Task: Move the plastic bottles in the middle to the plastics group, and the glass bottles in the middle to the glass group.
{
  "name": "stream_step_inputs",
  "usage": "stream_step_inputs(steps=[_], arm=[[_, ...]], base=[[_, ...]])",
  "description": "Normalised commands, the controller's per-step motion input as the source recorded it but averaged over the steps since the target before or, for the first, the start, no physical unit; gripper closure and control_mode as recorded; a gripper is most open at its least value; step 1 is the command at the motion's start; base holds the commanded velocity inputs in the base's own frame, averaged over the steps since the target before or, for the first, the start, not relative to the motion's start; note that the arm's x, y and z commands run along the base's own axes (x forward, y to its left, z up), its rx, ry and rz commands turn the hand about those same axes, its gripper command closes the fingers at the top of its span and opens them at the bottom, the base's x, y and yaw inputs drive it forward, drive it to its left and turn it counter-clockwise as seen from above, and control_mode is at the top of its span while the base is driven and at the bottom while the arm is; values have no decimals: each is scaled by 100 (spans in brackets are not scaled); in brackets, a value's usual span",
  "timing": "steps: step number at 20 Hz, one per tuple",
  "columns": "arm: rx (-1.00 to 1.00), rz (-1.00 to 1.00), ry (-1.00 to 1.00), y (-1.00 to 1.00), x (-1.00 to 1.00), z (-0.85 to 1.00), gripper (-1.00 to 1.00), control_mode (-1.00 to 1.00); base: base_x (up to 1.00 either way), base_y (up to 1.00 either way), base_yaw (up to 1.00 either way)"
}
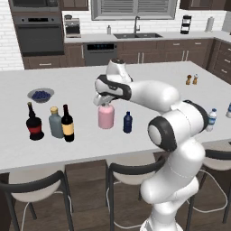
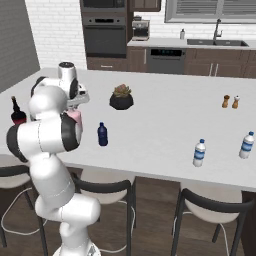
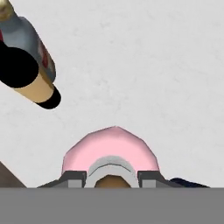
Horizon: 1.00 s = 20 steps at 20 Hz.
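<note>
1. The gripper (image 1: 105, 103) is clamped on the neck of the squat pink bottle (image 1: 106, 117), directly above it; in the hand view the finger tips (image 3: 73, 178) flank the tan stopper (image 3: 109, 182) on both sides.
2. The pink bottle is upright over the white island counter (image 1: 149, 85), near the middle of its front half. Whether its base touches the counter cannot be told.
3. The small dark-blue bottle (image 1: 127, 122) stands upright just beside the pink bottle, on the side toward the arm's base.
4. The tall dark wine bottle (image 1: 67, 124) with a yellow label stands at the counter's left end, touching or almost touching the grey-blue bottle (image 1: 55, 122) with a yellow cap.
5. The round-bellied black bottle (image 1: 34, 122) with a red label stands just left of the grey-blue bottle.
6. Two clear water bottles with blue labels (image 2: 199, 153) (image 2: 246, 145) stand near the right end of the counter, well apart from the pink bottle.
7. A bowl of blue fruit (image 1: 40, 95) sits behind the left-end bottles.
8. Two small orange shakers (image 1: 191, 80) stand toward the far right of the counter.
9. A potted plant (image 2: 121, 98) sits on the counter beyond the dark-blue bottle.
</note>
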Motion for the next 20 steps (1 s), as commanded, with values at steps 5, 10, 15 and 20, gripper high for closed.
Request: stream_step_inputs(steps=[5,10,15,20], arm=[[0,16,0,30,0,-25,100,-100],[0,15,0,13,0,-1,100,-100],[2,20,0,20,7,-4,100,-100],[3,28,0,32,4,-7,100,-100]], base=[[0,0,0],[0,0,0],[0,0,0],[0,0,0]])
